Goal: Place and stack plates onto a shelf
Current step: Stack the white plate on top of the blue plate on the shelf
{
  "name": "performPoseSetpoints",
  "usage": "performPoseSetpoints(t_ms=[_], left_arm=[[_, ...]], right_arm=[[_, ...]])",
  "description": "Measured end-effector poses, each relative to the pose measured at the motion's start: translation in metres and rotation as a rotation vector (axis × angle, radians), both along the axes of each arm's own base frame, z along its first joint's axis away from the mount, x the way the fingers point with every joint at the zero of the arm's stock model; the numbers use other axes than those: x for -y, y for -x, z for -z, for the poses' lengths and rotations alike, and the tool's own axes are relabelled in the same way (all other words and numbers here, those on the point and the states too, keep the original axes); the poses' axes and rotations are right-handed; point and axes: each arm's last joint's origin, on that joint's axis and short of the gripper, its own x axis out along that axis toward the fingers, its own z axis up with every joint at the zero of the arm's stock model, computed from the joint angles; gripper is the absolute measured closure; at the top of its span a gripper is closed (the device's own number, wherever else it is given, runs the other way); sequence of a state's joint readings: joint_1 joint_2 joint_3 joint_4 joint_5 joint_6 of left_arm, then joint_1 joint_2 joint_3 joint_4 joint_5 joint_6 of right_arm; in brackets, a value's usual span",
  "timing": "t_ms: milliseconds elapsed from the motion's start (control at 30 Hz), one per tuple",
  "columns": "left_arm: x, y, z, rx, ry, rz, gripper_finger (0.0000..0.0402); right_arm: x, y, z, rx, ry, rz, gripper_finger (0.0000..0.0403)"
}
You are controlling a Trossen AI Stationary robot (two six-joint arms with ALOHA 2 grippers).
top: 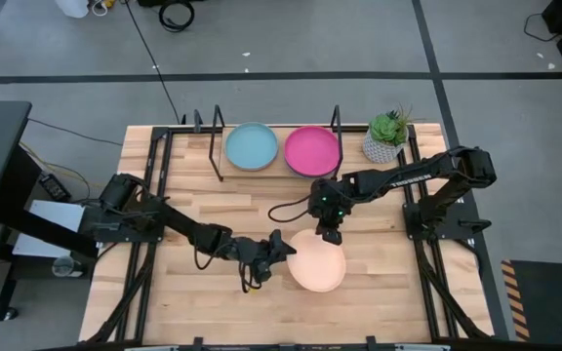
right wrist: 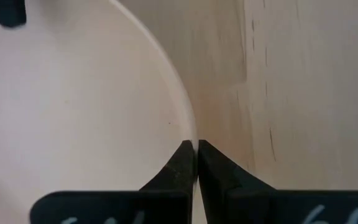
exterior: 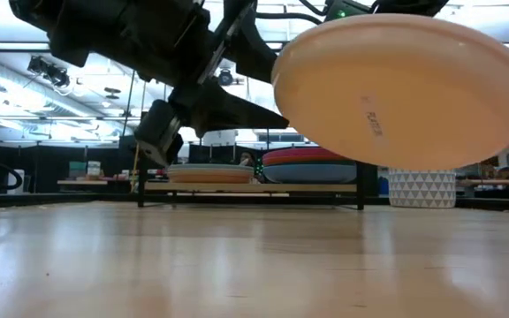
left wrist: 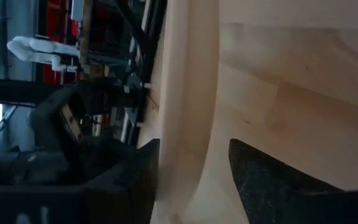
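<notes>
A salmon plate [top: 317,267] hangs tilted above the wooden table [top: 164,302], near its front edge. The right gripper [top: 331,234] pinches the plate's far rim, fingers closed tight on it. The left gripper [top: 283,249] straddles the plate's left rim with its fingers parted. Farther back, the shelf [top: 271,168] holds two plate stacks, topped by a light blue plate [top: 251,146] and a magenta plate [top: 311,150], beside a potted plant [top: 386,136].

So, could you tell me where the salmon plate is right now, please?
In the high view the salmon plate sits front of centre, held off the table between both grippers: right gripper pinching its far rim, left gripper at its left edge.
</notes>
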State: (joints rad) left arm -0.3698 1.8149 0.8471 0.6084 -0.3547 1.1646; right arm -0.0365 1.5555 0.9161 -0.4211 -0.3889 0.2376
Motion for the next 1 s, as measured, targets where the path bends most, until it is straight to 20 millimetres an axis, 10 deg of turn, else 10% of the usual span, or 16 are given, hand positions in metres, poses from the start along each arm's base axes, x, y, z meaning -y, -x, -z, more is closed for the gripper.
performPoseSetpoints(t_ms=[1000], left_arm=[[-0.0028,-0.0018,-0.0006,0.005,0.081,0.01,0.0321]], right_arm=[[0.0018,-0.0048,-0.0029,0.051,-0.007,0.025,0.0366]])
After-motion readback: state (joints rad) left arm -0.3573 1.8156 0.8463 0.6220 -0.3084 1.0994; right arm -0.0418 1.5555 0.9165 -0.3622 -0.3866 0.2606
